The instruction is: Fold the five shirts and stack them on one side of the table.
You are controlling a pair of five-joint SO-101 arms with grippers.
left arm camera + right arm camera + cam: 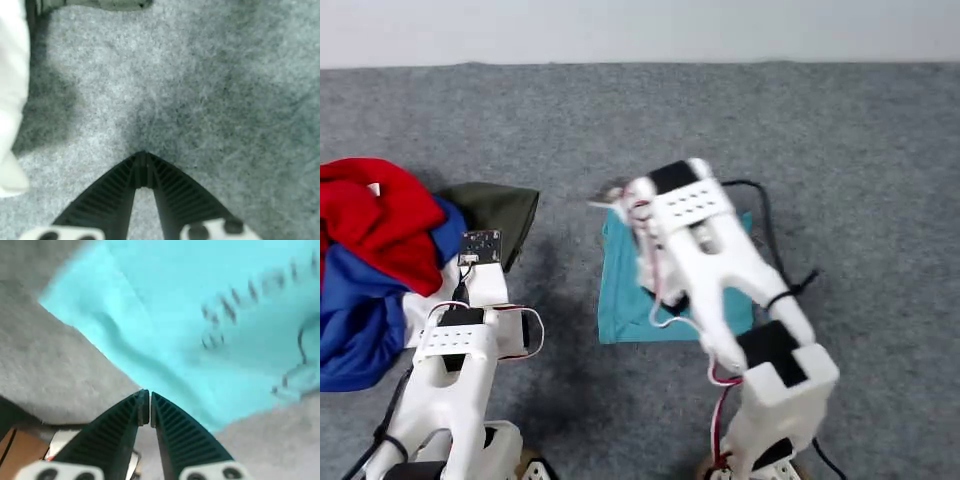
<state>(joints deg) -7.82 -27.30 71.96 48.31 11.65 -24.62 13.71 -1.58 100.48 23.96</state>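
Teal shirt partly hidden under right arm; pile cropped.

Teal cloth shirt carries dark lettering; red cloth shirt, blue cloth shirt and olive-green cloth shirt are plain; fuzzy tabletop mottled grey.

Both arms white plastic, black motor blocks. Left arm: looping red and white wires; small dark board, perhaps camera, at wrist. Right arm: perforated plate, black cable. Fingers black, ribbed.

teal shirt half hidden, pile edge-cropped
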